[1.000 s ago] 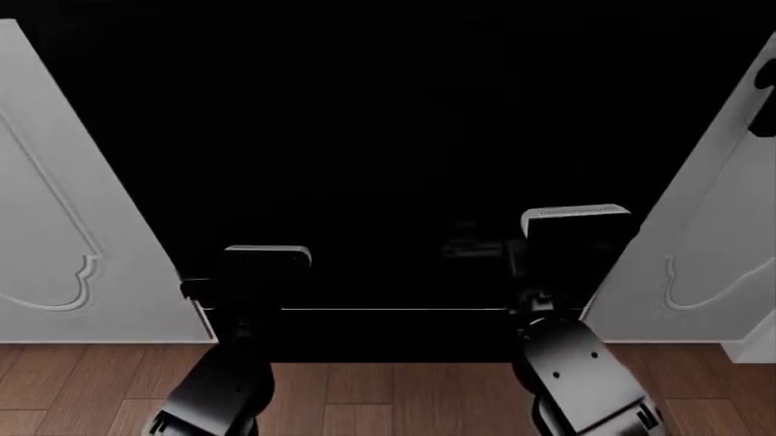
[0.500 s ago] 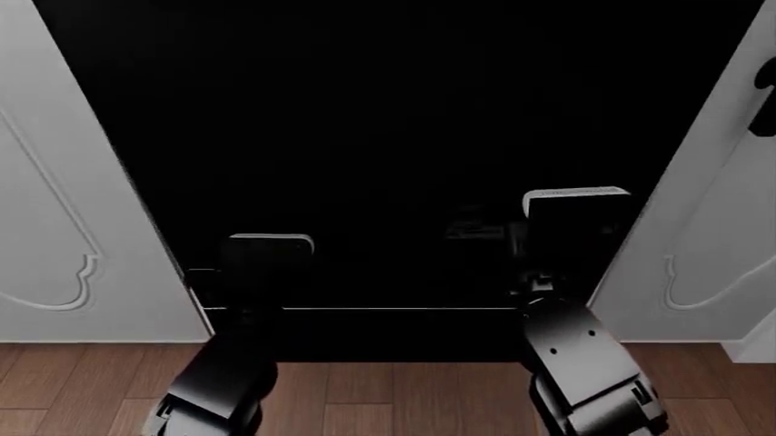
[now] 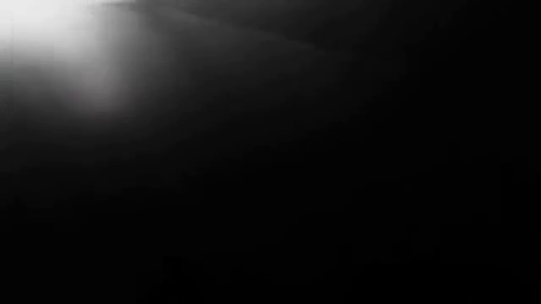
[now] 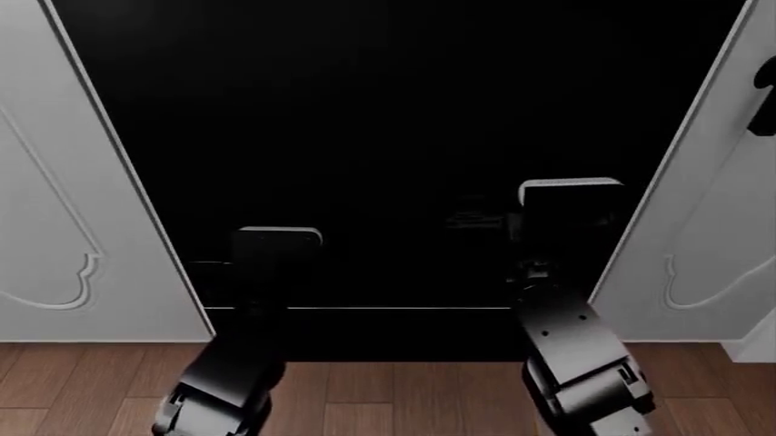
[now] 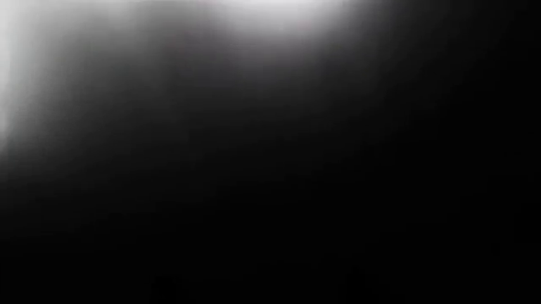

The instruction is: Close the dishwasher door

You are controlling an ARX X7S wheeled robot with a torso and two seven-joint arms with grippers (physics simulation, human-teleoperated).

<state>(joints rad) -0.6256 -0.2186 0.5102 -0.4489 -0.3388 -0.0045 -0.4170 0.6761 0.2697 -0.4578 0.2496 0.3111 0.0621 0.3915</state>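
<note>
Both arms are pressing against the wide glossy black dishwasher door [image 4: 388,136], which is filling the gap between pale grey moulded cabinet doors [image 4: 61,209]. Left hand [image 4: 276,243] and right hand [image 4: 570,195]: opening impossible to tell. Next, probably pushing flush. Nothing is obstructing; brown wooden floor [image 4: 388,391] below.

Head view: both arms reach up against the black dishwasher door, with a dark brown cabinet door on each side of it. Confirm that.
Not quite. In the head view the left arm and right arm do reach up against the black dishwasher door, but the cabinet doors flanking it, left and right, are light grey, not dark brown. Only the floor is brown wood.
</note>
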